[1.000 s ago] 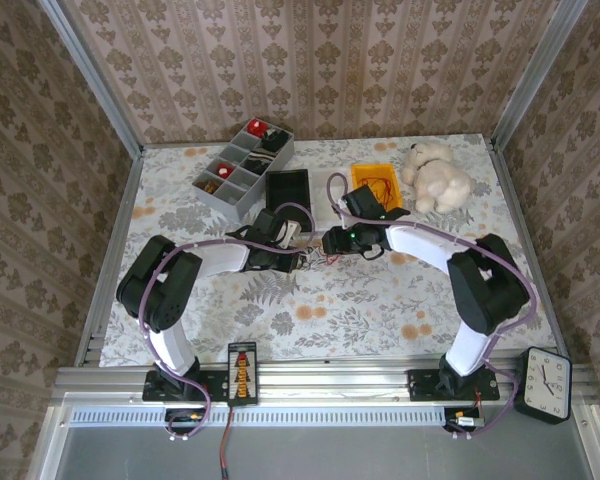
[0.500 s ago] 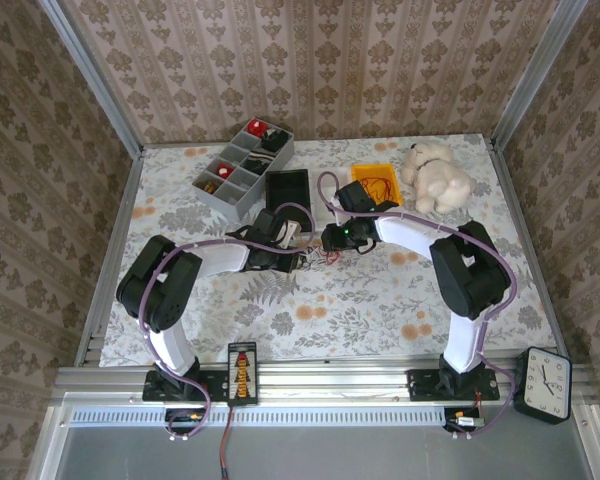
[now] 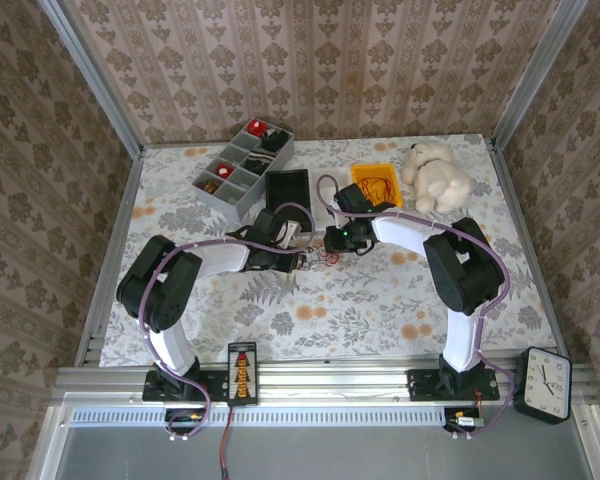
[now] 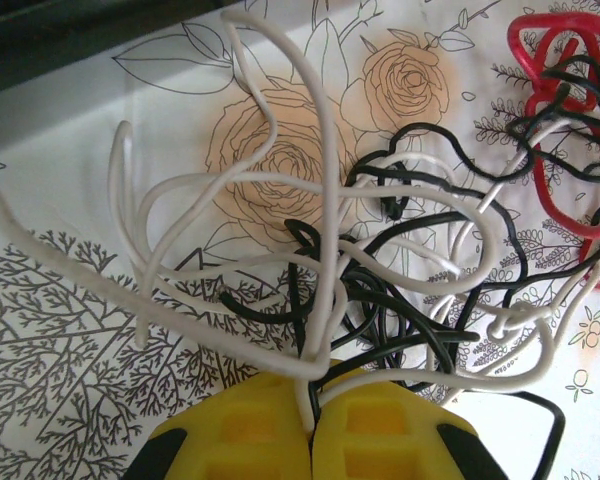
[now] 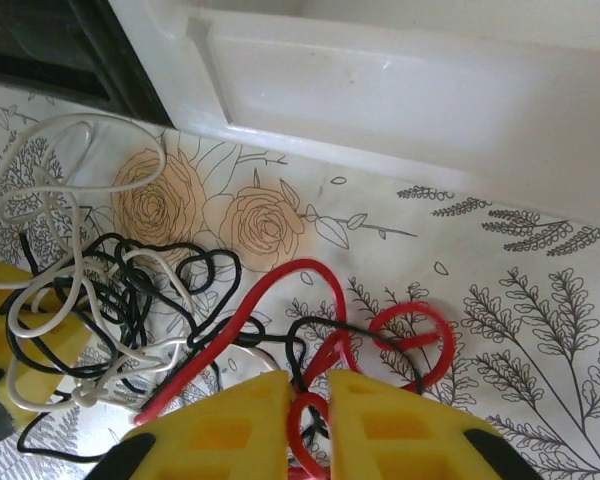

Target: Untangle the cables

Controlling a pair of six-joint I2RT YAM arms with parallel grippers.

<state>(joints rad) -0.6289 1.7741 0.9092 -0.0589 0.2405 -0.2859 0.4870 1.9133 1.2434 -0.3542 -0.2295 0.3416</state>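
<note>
While you watch mid-table tangle: your left gripper (image 4: 311, 408) clenched on whitish cable (image 4: 329, 200), right gripper (image 5: 310, 402) closing on red cable (image 5: 212, 345); black cable (image 4: 368, 292) snarled between.

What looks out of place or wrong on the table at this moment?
The white cable, black cable and red cable are knotted together in one messy heap instead of lying apart. The left tool is shut on the white one, the right tool is still closing on the red one.

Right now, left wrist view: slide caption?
Left gripper pinching the white cable, knotted with the black cable and red cable on floral tablecloth.
</note>
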